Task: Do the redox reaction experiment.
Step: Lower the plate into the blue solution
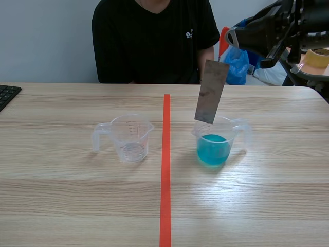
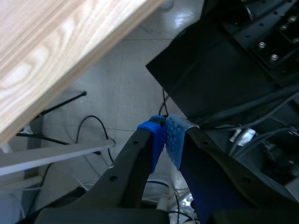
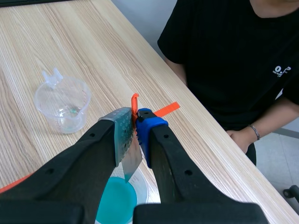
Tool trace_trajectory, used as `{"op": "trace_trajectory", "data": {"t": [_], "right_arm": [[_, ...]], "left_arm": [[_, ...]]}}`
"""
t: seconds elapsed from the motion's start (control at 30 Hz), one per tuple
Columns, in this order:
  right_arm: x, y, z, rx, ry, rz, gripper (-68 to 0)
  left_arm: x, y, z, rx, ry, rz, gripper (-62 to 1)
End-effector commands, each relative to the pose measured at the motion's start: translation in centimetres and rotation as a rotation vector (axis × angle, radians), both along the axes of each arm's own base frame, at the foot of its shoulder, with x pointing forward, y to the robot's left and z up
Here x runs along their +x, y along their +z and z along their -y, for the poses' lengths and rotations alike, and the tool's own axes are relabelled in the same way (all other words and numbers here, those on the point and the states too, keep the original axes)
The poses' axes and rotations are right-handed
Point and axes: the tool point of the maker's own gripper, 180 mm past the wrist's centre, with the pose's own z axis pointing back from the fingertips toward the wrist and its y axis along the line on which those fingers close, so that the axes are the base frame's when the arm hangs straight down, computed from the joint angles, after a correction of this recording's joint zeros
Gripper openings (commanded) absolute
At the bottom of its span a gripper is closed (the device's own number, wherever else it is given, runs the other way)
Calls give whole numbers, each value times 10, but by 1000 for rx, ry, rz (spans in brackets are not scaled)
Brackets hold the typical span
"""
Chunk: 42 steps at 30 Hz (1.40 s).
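One metal strip (image 1: 211, 91), clamped in the right claw (image 3: 136, 128), slants toward seven o'clock over the blue-filled beaker (image 1: 214, 146) (left claw (image 2: 164, 135) closed, empty).

Strip (image 1: 211, 91) above right cup (image 1: 216, 141), left cup (image 1: 128, 138) apart

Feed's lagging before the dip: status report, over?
Left claw shut, empty, off the table. Right claw shut on metal strip, hanging over the blue-liquid cup. Path down clear.
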Motion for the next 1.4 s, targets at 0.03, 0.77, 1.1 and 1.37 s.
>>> {"op": "trace_trajectory", "data": {"t": [0.03,0.77,1.1,1.37], "right_arm": [[2,6,2,5,-2,16,-667],[-12,47,0,97,73,79,-667],[-21,65,10,80,85,102,-667],[-25,63,21,75,73,85,-667]], "left_arm": [[5,6,-5,7,-8,17,-569],[3,5,-5,9,-7,12,-569],[3,5,-5,9,-7,12,-569],[3,5,-5,8,-7,12,-569]]}}
